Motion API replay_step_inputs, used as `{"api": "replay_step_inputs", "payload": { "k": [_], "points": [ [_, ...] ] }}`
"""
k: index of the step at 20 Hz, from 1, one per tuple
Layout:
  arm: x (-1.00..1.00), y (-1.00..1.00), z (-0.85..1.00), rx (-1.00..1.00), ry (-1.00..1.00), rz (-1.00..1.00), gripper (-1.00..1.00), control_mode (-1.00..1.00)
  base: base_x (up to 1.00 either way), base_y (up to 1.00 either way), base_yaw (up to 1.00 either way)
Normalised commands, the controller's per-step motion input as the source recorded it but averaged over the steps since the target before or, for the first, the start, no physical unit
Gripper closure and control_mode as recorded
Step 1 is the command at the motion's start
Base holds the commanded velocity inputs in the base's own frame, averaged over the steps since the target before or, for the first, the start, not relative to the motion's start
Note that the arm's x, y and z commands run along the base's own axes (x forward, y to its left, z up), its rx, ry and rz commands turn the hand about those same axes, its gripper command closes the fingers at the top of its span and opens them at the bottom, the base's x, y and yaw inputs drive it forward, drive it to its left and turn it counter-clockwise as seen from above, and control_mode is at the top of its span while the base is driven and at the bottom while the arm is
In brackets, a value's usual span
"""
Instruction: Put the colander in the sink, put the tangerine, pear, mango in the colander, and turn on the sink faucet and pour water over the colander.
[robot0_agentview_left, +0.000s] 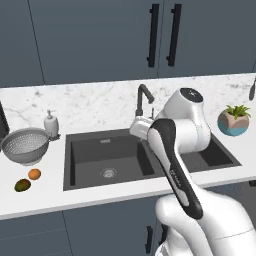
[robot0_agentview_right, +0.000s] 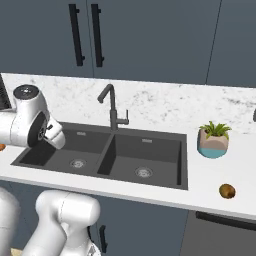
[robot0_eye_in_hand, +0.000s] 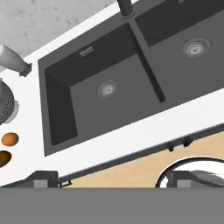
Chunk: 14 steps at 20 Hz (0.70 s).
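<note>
The fingers (robot0_eye_in_hand: 109, 178) hang spread apart above the sink (robot0_agentview_left: 85, 155), with the colander (robot0_agentview_left: 25, 145), tangerine (robot0_agentview_left: 34, 174) and mango (robot0_agentview_left: 22, 185) left of it on the surface (robot0_agentview_left: 40, 197).

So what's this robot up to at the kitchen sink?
It's about to wash fruit, but nothing has moved yet. The colander sits on the counter left of the empty sink, with the tangerine and mango beside it. The gripper hovers above the sink's front edge, jaws open, holding nothing. The faucet is dry.
</note>
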Motion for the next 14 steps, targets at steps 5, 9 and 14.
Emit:
{"api": "replay_step_inputs", "payload": {
  "k": [5,9,14],
  "points": [
    [0.22,0.85,-0.04,0.02,-0.10,-0.15,-1.00,-1.00,0.00,0.00,0.00],
    [0.25,0.94,-0.05,0.00,0.00,-0.17,-1.00,-1.00,0.00,0.00,0.00],
    [0.24,0.91,-0.05,0.00,-0.02,-0.05,-1.00,-1.00,0.00,0.00,0.00]
  ]
}}
